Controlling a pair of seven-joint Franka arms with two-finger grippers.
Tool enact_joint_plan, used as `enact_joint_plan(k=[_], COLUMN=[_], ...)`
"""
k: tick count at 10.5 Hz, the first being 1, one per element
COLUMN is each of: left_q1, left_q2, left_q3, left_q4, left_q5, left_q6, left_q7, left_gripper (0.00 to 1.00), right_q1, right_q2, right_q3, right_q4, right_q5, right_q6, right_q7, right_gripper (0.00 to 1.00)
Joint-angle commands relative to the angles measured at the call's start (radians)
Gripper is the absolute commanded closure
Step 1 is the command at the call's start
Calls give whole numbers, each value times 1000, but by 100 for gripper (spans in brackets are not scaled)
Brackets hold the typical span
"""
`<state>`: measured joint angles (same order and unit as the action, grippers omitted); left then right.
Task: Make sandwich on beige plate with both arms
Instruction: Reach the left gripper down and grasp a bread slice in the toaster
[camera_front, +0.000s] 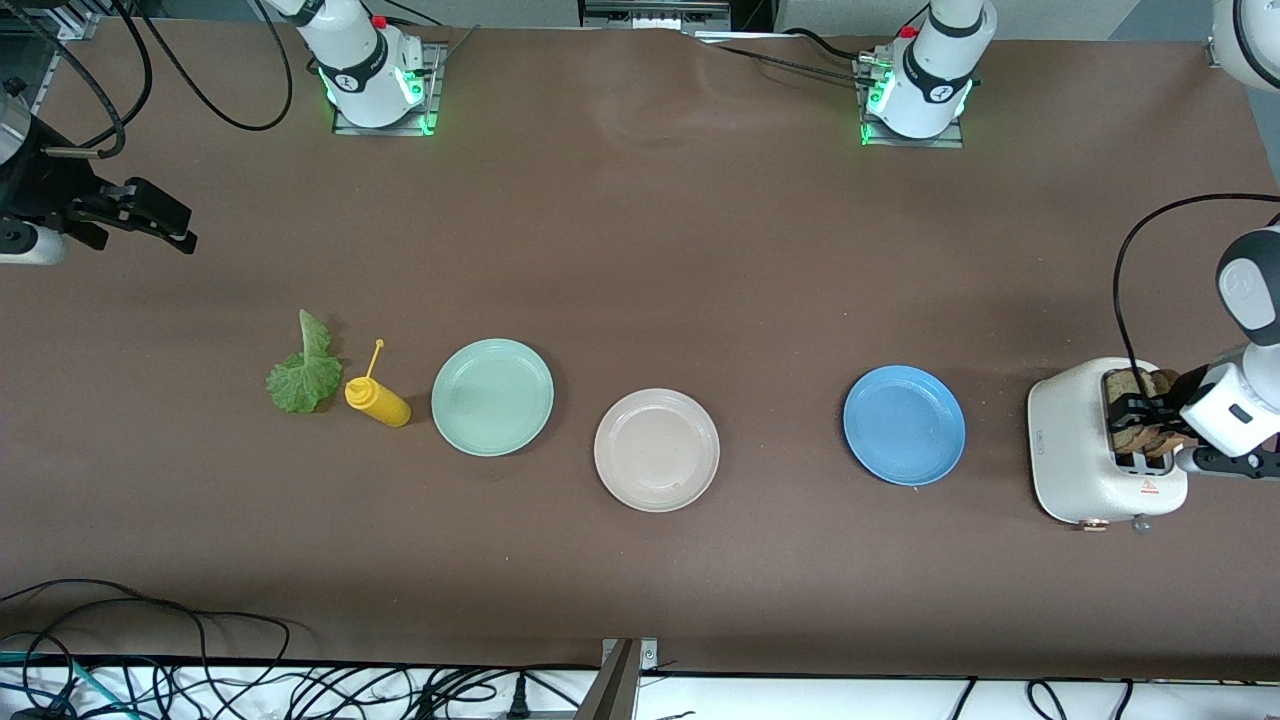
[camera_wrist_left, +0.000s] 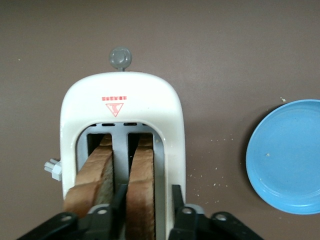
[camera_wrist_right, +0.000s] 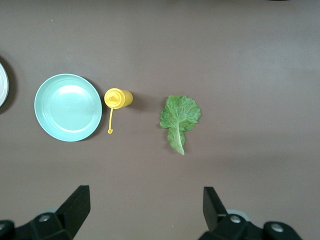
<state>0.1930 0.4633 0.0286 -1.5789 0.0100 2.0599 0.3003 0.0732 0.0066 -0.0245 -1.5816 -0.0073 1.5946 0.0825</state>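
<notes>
While the right hand (camera_front: 165, 225) waits wide open and empty over the bench (camera_front: 640, 250) at the right arm's end, front view shows the left hand (camera_front: 1150, 420) at the toaster (camera_front: 1075, 450); beige plate (camera_front: 656, 449) sits bare between mint plate (camera_front: 492, 396) and blue plate (camera_front: 904, 424). Left wrist: fingers (camera_wrist_left: 177, 197) straddle one bread slice (camera_wrist_left: 140, 190), second slice (camera_wrist_left: 92, 177) alongside; grip contact unclear. Right wrist: lettuce leaf (camera_wrist_right: 179, 119) beside yellow bottle (camera_wrist_right: 118, 98).

A brown table (camera_front: 640, 250) carries a lettuce leaf (camera_front: 303, 372), a yellow squeeze bottle (camera_front: 378, 398), a mint-green plate (camera_front: 492, 396), the beige plate (camera_front: 656, 449), a blue plate (camera_front: 904, 424) and a white toaster (camera_front: 1085, 450) in a row
</notes>
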Motion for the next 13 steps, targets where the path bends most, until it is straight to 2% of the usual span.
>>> enact_joint_plan(k=[1,5,9,10,12,13], left_q1=[9,20,13,10,5,3], left_q2=[-41,-41,-89,-98,-124,-138], left_q3=[-9,-9,-9,-9,-15,-21], left_q4=[-47,-36,-3,38,85,85], left_q5=[18,15,12,8,-22,-86], left_q6=[-1,-9,-82,-117,-167,-173], left_q7=[31,19,0,-10,-65,-108], left_gripper=[100,100,100,100,100,100], right_q1=[3,3,3,3,3,3], right_q2=[-7,-5,-7,-7,-7,-7], right_q3=[-5,-5,-5,-5,-5,-5], right_q4=[12,12,9,9,9,12], right_q5=[13,13,13,13,13,13], right_q6=[-13,-13,-13,-13,-13,-13], right_q7=[8,8,8,8,8,8], right_gripper=[0,0,0,0,0,0])
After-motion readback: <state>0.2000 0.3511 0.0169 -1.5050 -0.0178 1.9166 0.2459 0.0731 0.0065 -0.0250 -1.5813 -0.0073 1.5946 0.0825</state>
